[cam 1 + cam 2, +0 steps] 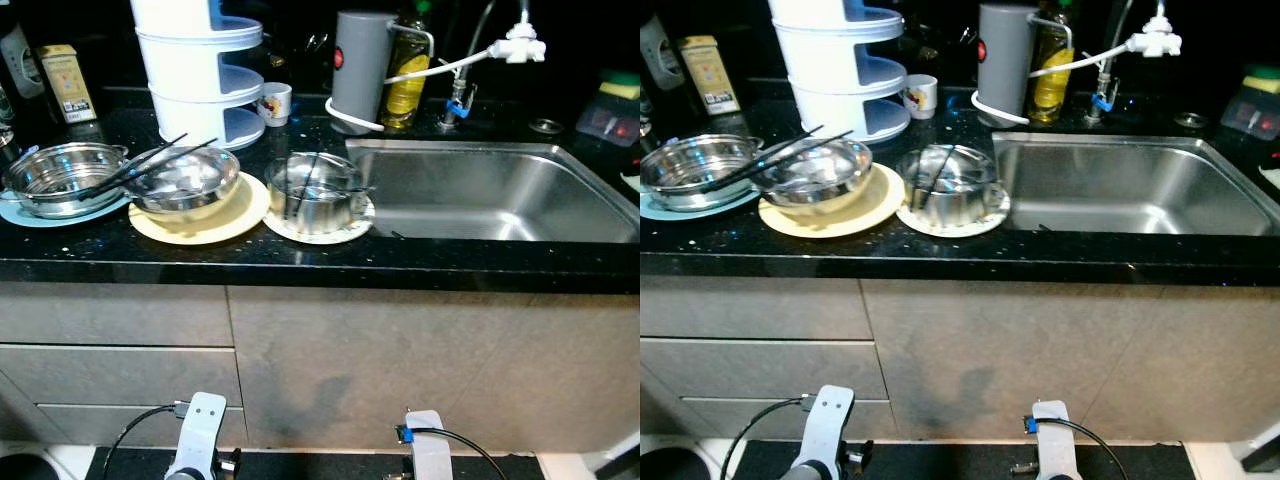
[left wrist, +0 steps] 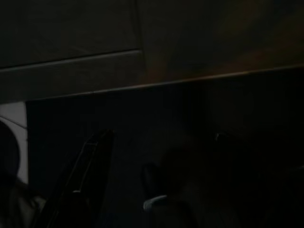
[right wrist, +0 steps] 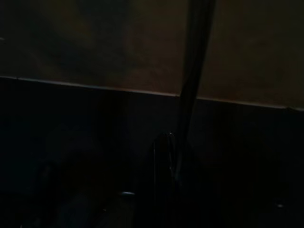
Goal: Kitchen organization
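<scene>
Basically nothing's sorted yet: the sink (image 1: 500,190) is bare, and just left of it on the counter (image 1: 300,258) sit three steel bowls (image 1: 185,180) on plates with chopsticks (image 1: 150,160) across them. Both arms hang low by the cabinets below the sink; can't tell either jaw state.

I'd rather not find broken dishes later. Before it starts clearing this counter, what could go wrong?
1. Black chopsticks lie loose across the steel bowls; lifting a bowl could send them sliding off.
2. The bowl on the white plate sits right beside the sink; a nudge might tip it in.
3. The yellow plate lies near the counter edge, so a pull toward the robot could drop it.
</scene>
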### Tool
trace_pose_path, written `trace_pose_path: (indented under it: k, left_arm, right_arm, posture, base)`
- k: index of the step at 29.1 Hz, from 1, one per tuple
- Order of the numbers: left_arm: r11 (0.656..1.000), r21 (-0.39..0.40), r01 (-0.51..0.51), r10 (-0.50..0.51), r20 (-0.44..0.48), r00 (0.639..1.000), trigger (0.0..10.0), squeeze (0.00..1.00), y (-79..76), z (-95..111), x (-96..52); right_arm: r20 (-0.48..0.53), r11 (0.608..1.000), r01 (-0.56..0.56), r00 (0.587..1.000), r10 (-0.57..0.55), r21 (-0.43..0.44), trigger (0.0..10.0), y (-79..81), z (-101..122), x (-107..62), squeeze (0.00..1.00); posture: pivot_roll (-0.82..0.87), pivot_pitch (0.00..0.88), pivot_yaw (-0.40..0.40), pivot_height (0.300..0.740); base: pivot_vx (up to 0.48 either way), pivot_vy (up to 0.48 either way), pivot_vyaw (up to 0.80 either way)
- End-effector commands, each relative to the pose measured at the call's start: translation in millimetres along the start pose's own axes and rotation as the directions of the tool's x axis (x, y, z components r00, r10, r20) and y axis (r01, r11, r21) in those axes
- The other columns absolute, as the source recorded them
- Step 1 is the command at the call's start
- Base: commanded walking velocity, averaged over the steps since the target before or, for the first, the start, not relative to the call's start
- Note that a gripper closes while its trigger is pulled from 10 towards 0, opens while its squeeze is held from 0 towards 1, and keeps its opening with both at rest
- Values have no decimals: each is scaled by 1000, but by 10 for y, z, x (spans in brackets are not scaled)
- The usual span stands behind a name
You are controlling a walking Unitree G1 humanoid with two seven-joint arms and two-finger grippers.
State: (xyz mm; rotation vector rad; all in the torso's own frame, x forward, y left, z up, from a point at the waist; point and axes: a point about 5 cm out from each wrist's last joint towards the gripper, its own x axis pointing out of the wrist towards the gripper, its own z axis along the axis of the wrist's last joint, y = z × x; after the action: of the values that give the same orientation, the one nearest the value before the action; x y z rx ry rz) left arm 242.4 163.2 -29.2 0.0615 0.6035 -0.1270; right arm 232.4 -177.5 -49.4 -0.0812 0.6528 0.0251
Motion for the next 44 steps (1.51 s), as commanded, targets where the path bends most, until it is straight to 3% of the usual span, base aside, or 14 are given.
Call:
trace_pose_path:
  k: [1, 27, 28, 32, 44]
  left_arm:
    - [1000, 3, 6, -6, -18, 1000, 10000, 0, -16, -45, -7]
    - [1000, 0, 5, -5, -21, 1000, 10000, 0, -5, -32, 9]
    - [998, -70, 6, -6, -10, 1000, 10000, 0, -9, -14, 13]
    - [995, -97, 11, -11, 0, 1000, 10000, 0, -13, 5, 17]
    - [998, -59, 11, -9, 22, 1000, 10000, 0, -18, 45, 18]
  right_arm:
    - [0, 1000, 7, 1000, -7, 1, 10000, -21, -5, -4, 0]
    - [6, 1000, 6, 1000, -6, 2, 10000, 2, 20, 5, 0]
    - [7, 1000, 6, 1000, -6, 3, 10000, 2, 22, 6, 0]
    - [8, 1000, 7, 1000, -7, 3, 10000, 0, 25, 6, 0]
    - [10, 1000, 5, 1000, -5, 1, 10000, -1, 30, 7, 0]
  posture:
    - [-91, 125, -46, 740]
    - [-93, 130, -41, 740]
    - [-93, 130, -41, 740]
    - [-94, 128, -41, 740]
    - [-95, 126, -41, 740]
  base:
    - [0, -326, 0]
    - [0, -330, 0]
    - [0, 0, 0]
    - [0, 120, 0]
    - [0, 360, 0]
